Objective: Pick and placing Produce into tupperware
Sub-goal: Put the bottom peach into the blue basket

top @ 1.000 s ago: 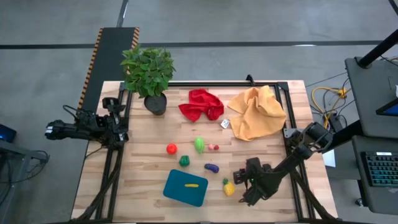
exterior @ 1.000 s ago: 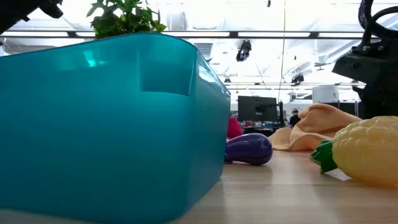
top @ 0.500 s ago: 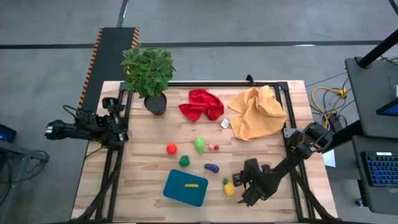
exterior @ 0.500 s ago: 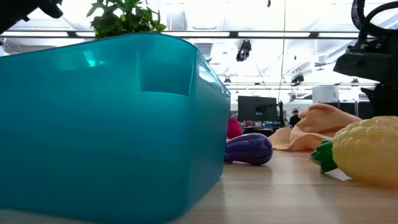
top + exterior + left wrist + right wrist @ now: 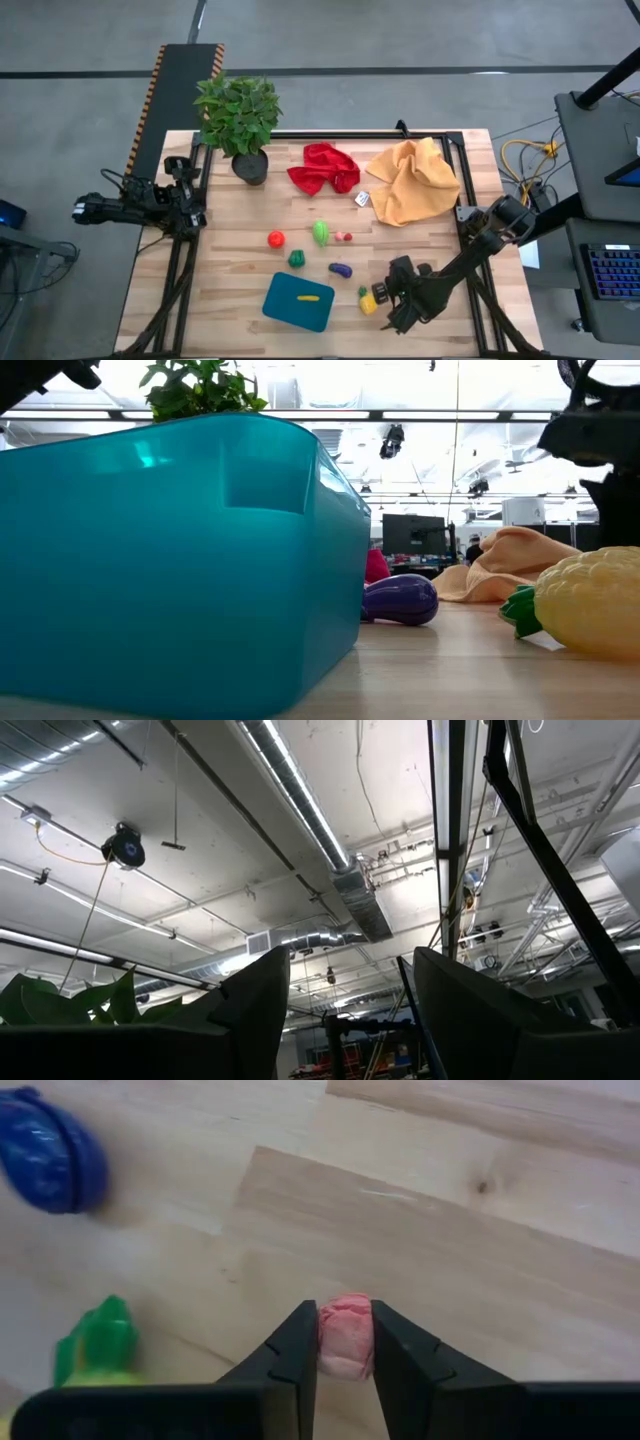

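Evenly and brightly lit from overhead, with only faint, soft shadows under the potted plant (image 5: 238,112) and cloths on the wooden table (image 5: 230,265) in the high view. Strongly backlit at table height: blown-out white ceiling panels behind, a pale glare patch on the near wall of the teal tupperware (image 5: 170,560), close things soft and oversized (the yellow piece (image 5: 590,603) especially). Glaring strip lights and bright ductwork in the left wrist view, fingers in silhouette. Motion-smeared purple piece (image 5: 45,1165) and green leaf top (image 5: 100,1342) in the right wrist view.
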`<state>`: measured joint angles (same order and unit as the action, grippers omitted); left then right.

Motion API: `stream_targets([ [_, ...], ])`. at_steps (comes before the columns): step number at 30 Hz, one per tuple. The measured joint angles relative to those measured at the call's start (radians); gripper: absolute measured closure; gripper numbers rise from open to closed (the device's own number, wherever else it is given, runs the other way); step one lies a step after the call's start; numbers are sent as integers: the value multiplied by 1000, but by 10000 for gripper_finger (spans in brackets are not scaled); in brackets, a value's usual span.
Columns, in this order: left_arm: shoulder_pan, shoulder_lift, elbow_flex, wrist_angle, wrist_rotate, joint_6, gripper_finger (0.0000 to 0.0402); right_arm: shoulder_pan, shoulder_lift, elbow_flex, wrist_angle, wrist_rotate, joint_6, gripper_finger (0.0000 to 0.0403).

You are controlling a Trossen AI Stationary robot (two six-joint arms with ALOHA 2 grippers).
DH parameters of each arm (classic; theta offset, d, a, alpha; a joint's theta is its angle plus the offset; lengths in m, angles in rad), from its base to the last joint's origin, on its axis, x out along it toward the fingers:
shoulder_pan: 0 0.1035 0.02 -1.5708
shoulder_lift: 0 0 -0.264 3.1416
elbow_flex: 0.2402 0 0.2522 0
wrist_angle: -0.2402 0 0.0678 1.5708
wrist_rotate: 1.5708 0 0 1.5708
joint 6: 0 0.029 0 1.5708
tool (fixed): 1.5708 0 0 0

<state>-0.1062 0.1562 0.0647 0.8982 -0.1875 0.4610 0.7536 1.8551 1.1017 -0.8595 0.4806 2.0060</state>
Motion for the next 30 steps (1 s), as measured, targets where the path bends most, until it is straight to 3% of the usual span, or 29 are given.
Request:
stream_targets([
  [16,0,0,0,2,0,0,202,-1,-25,139,-4,198,-362,332],
  [30,0,0,-1,8,0,0,202,-22,-37,331,2,191,-865,333],
])
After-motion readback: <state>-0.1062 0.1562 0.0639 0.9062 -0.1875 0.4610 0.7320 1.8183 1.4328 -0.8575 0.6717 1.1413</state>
